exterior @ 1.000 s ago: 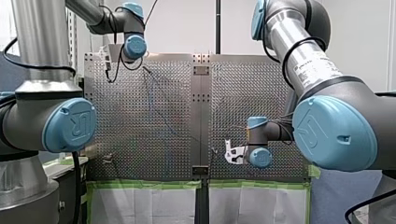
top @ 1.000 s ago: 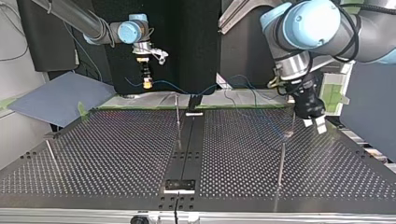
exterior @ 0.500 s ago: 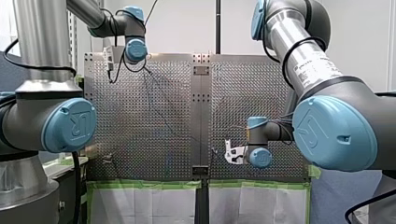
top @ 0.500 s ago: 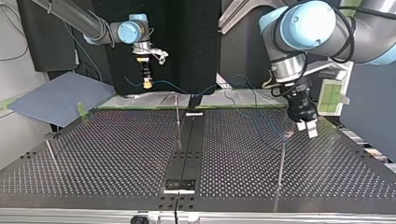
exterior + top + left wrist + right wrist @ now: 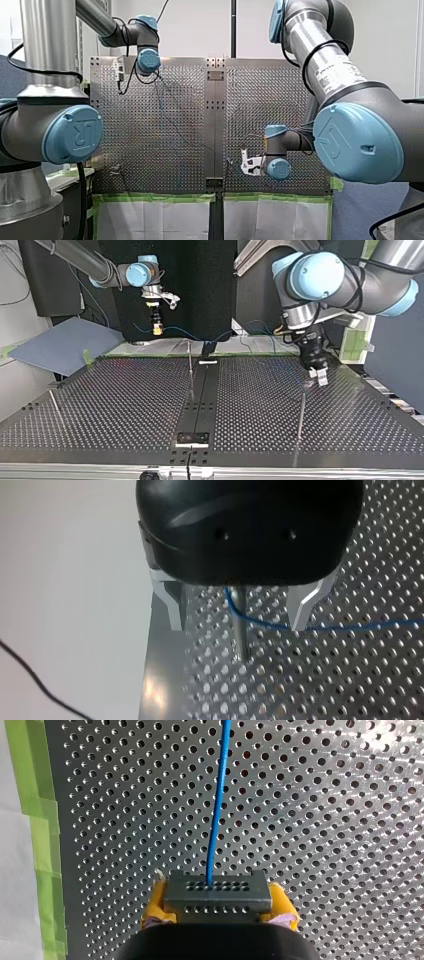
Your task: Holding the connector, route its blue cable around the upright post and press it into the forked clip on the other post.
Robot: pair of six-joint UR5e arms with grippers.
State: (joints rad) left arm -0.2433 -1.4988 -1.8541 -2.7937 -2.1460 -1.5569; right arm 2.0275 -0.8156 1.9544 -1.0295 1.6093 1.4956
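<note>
The perforated tabletop [image 5: 325,820] is shiny metal; the blue cable [image 5: 216,820] has a smooth plastic sheath; the connector [image 5: 218,896] is matt grey; the post [image 5: 242,640] is bare metal.

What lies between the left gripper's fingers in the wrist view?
In the left wrist view, a thin upright post stands between my left gripper's fingers, the blue cable passing it.

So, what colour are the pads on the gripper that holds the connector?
Yellow pads, clamped on both sides of the grey connector; the right wrist view shows them best.
</note>
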